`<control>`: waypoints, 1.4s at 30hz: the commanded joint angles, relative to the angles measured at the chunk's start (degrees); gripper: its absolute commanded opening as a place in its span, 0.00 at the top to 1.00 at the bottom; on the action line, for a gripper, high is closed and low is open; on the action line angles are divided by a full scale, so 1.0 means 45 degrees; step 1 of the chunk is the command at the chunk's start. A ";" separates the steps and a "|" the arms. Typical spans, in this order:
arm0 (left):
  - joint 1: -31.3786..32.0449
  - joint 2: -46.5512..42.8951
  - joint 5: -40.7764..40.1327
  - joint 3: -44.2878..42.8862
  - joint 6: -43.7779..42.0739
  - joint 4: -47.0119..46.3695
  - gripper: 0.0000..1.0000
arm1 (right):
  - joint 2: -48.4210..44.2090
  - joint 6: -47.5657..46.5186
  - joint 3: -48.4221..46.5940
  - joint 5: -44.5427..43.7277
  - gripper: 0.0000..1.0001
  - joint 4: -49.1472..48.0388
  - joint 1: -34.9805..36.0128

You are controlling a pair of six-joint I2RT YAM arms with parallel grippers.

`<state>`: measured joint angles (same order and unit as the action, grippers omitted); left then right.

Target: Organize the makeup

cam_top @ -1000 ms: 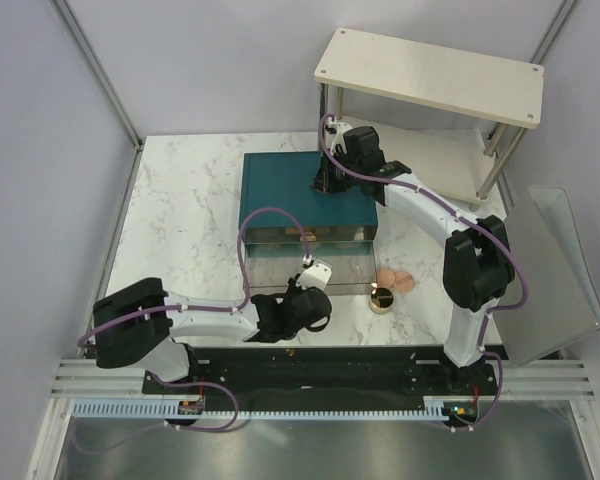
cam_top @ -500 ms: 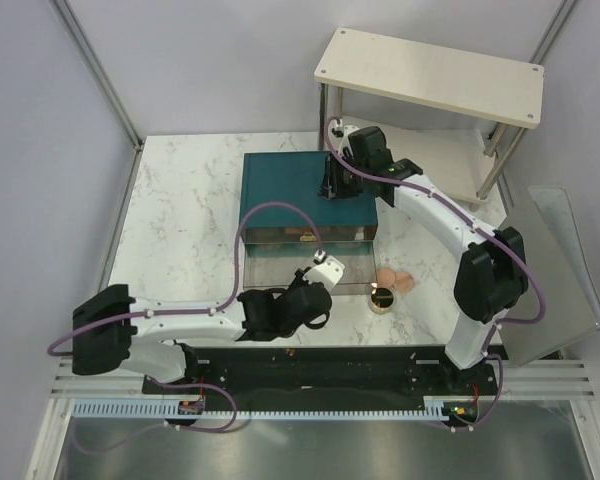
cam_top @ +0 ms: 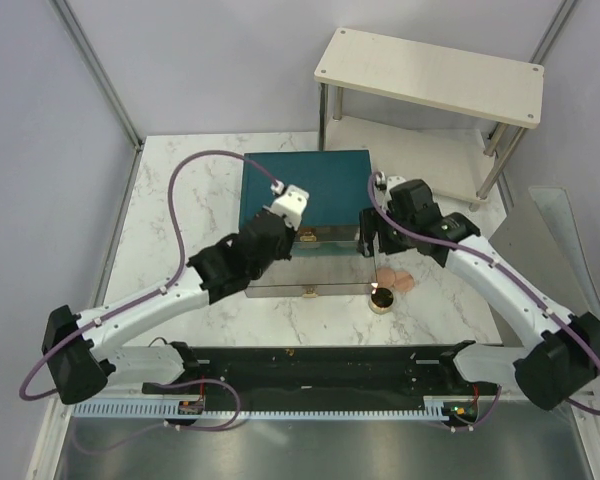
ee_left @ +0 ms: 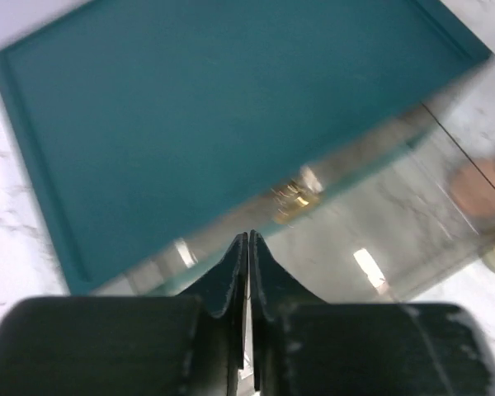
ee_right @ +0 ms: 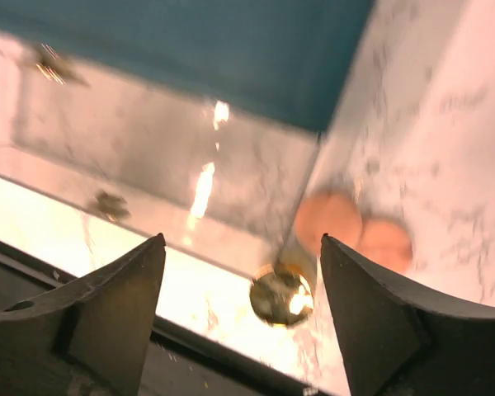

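The gold-rimmed compact (ee_right: 282, 299) lies below the gap of my right gripper (ee_right: 242, 240), whose jaws are spread wide. The two peach pads (ee_right: 327, 221) lie side by side just beyond it, nearer the right finger. My left gripper (ee_left: 247, 241), jaws pressed together, hovers over the front edge of the teal box (ee_left: 214, 124).

Top view bright, even, sharp. Both wrist views blurred; glare streaks on glossy drawer (ee_right: 202, 190).

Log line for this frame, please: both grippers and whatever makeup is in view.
left gripper shut, empty, over teal box front | right gripper open, above compact and two pads | those lie on table beside clear drawer
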<state>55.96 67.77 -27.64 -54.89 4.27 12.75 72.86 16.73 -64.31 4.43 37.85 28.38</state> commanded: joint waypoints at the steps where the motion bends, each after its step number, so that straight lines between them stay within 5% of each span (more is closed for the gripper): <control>1: -0.1984 0.0329 0.2018 -0.1783 -0.0909 0.0681 0.98 | -0.1696 0.0305 0.2039 -0.0378 0.13 0.1276 -0.0018; 7: -0.4133 0.1970 0.3853 -0.3755 -0.1068 0.0740 0.98 | -0.3105 0.0618 0.3394 -0.0087 0.05 0.1375 0.0001; 14: -0.6184 0.4333 0.6765 -0.5495 0.0281 0.1988 0.98 | -0.1702 0.1708 0.3529 -0.0068 0.02 0.1981 0.0001; 24: -0.6714 0.5800 0.8191 -0.6180 0.0378 0.2557 0.98 | -0.1836 0.2453 0.4837 0.0441 0.02 0.1279 0.0002; 36: -0.6831 0.6561 0.8876 -0.6551 0.0964 0.2576 0.98 | -0.0548 0.2981 0.6128 -0.0551 0.03 -0.2060 0.0002; 42: -0.6851 0.6679 0.9227 -0.6571 0.1082 0.2596 0.98 | 0.0000 0.3410 0.6206 -0.0749 0.19 -0.2980 0.0060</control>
<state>25.45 97.06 11.14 -82.24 7.20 24.36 71.64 29.47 -36.69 4.10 30.81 28.67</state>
